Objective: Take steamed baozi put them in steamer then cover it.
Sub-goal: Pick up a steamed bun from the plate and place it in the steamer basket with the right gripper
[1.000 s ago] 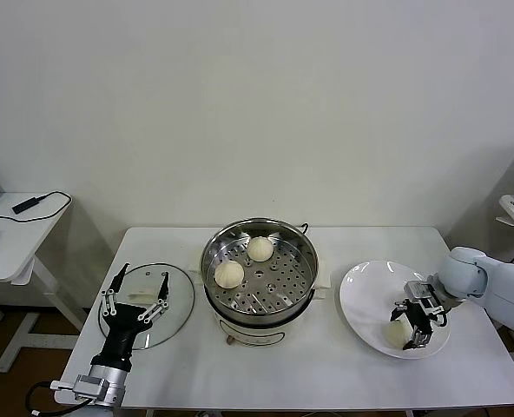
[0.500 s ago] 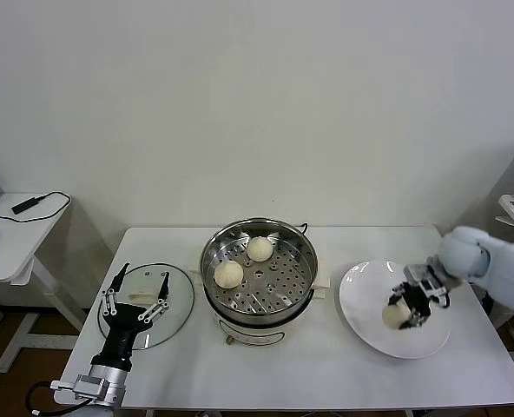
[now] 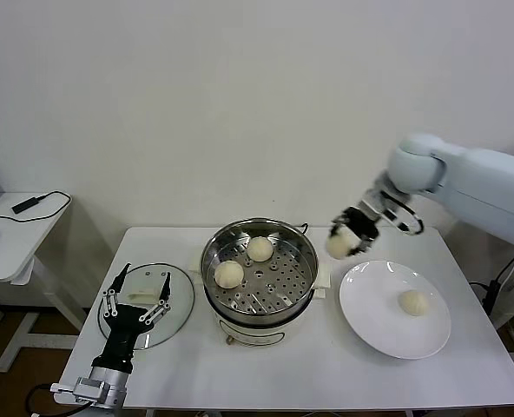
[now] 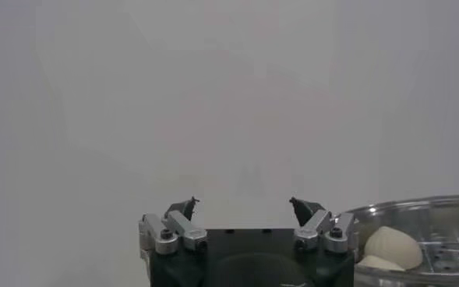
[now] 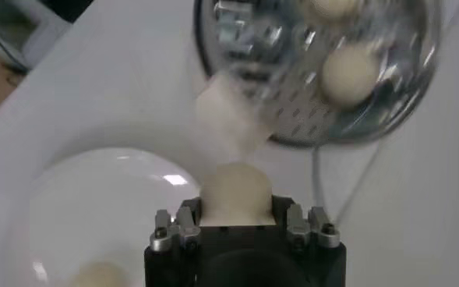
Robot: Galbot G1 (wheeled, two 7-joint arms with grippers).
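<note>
Cream baozi [image 3: 339, 244] in right gripper [image 3: 351, 231], seemingly raised

The left pincer [image 3: 135, 298] hides part of the cover [image 3: 179, 300]. The right wrist view blurs the steamer [image 5: 323, 70], and the right pincer [image 5: 243, 226] body cuts off its held baozi [image 5: 237, 191].

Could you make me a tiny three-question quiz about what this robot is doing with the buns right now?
1. How many baozi lie inside the steamer?
2. True or false: the cover sits on the steamer.
3. Which gripper carries a baozi: A left, B right?

Key:
1. Two; one more rests on the plate.
2. False; it lies on the table beside the steamer, by the open left gripper.
3. B; the right gripper holds a baozi between plate and steamer.
</note>
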